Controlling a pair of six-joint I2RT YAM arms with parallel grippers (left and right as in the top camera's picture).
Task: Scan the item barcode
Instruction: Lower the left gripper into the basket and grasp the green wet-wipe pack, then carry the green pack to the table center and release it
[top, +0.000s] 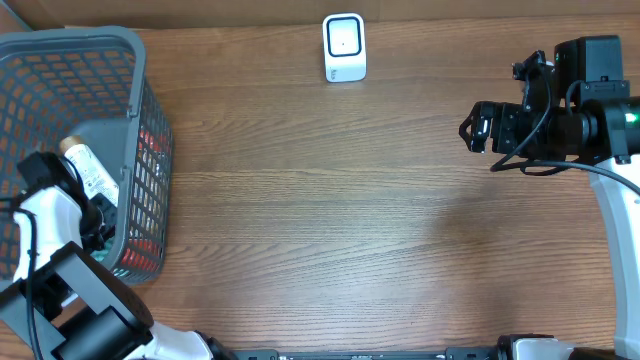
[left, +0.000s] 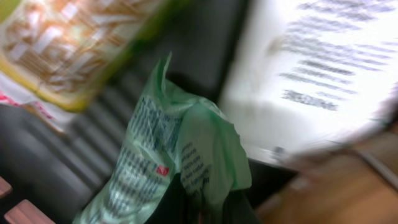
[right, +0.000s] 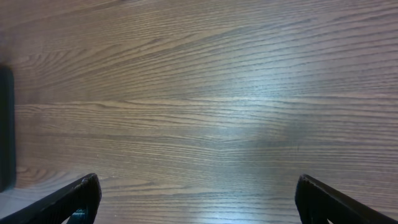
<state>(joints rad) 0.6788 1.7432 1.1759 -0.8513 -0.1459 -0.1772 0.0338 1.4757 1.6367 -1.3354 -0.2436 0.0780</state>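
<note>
In the left wrist view, a crumpled light green packet (left: 180, 149) with dark print is pinched at its lower end between my left gripper's (left: 205, 210) dark jaws, which are shut on it. From overhead, the left gripper (top: 100, 222) reaches down into the grey basket (top: 150, 120) at the table's left edge, and the packet is hidden there. The white barcode scanner (top: 345, 47) stands at the table's far edge, near the middle. My right gripper (top: 478, 128) hovers open over bare wood at the right; its fingertips (right: 87, 193) hold nothing.
The basket also holds a white bottle with a brown cap (top: 85, 165) and something red (top: 150, 145). Around the green packet lie a yellow printed packet (left: 74, 43) and a white printed label surface (left: 323, 68). Wooden tabletop (top: 330, 200) spans the space between the arms.
</note>
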